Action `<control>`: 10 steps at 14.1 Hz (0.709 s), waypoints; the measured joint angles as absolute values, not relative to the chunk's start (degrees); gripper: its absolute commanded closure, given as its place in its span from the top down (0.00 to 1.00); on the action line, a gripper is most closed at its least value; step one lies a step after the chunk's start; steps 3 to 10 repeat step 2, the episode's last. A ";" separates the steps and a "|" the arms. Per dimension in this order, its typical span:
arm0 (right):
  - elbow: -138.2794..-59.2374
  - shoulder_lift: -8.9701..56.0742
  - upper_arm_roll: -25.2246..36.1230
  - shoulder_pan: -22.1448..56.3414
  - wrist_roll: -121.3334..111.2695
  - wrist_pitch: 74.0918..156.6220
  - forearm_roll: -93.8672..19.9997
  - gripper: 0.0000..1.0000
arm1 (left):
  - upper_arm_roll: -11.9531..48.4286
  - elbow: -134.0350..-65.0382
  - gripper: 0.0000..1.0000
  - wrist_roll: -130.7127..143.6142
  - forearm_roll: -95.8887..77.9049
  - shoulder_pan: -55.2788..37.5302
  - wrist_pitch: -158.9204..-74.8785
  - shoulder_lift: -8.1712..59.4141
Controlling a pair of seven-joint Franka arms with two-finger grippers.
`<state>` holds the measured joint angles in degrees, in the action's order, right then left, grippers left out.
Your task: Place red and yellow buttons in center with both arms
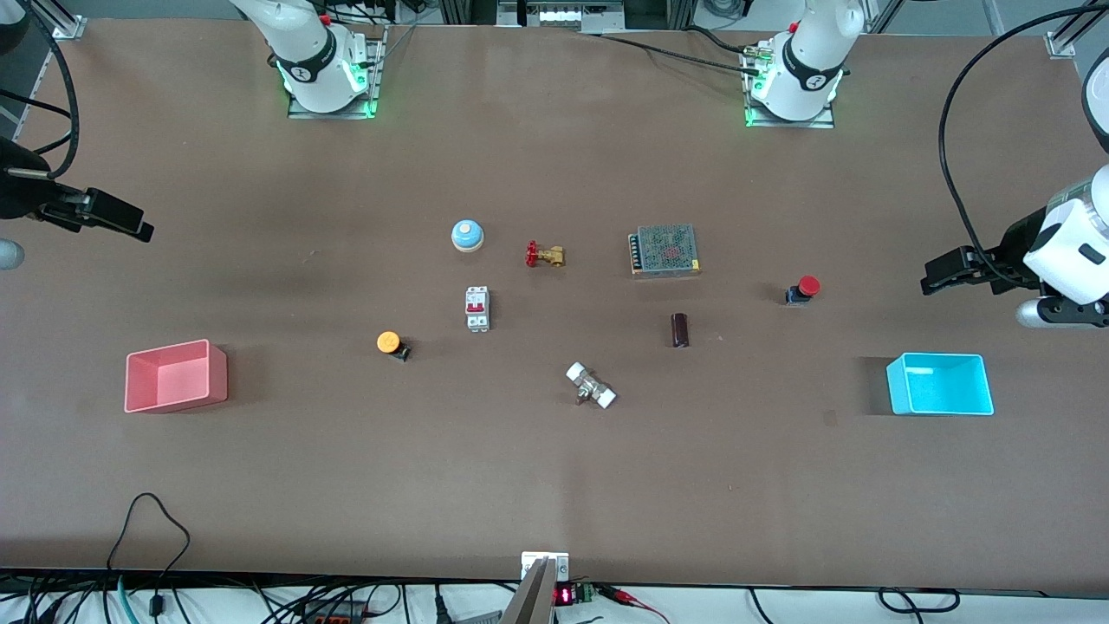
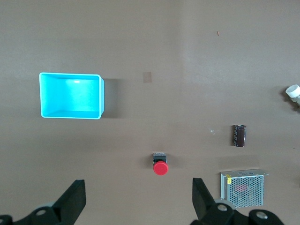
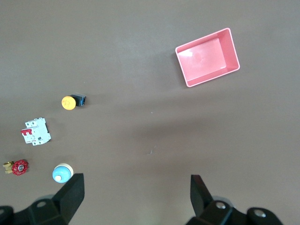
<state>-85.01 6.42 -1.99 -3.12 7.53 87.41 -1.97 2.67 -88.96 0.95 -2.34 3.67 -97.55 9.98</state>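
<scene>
The red button (image 1: 805, 289) stands upright on the brown tabletop (image 1: 554, 468) toward the left arm's end; it also shows in the left wrist view (image 2: 160, 166). The yellow button (image 1: 391, 343) stands upright toward the right arm's end; it also shows in the right wrist view (image 3: 71, 101). My left gripper (image 1: 931, 282) is open and empty, high over the table's edge, apart from the red button; its own view shows it (image 2: 138, 197). My right gripper (image 1: 143, 227) is open and empty, high over the other end, apart from the yellow button (image 3: 137, 192).
A pink bin (image 1: 174, 375) and a cyan bin (image 1: 941, 384) stand at the two ends. Around the middle lie a blue dome bell (image 1: 467, 235), a brass valve with red handwheel (image 1: 544, 255), a white breaker (image 1: 477, 308), a mesh power supply (image 1: 664, 250), a dark cylinder (image 1: 680, 330), a white-ended fitting (image 1: 591, 386).
</scene>
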 measured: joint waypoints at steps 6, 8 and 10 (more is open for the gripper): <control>-85.36 6.24 -1.99 -3.12 7.53 87.59 -1.97 1.00 | 2.94 -88.96 1.00 1.80 -2.31 3.55 -97.14 9.82; -85.36 6.24 -1.99 -3.12 7.53 87.59 -1.97 1.00 | 2.94 -88.96 1.00 1.80 -2.31 3.55 -97.14 9.82; -85.36 6.24 -1.99 -3.12 7.53 87.59 -1.97 1.00 | 2.94 -88.96 1.00 1.80 -2.31 3.55 -97.14 9.82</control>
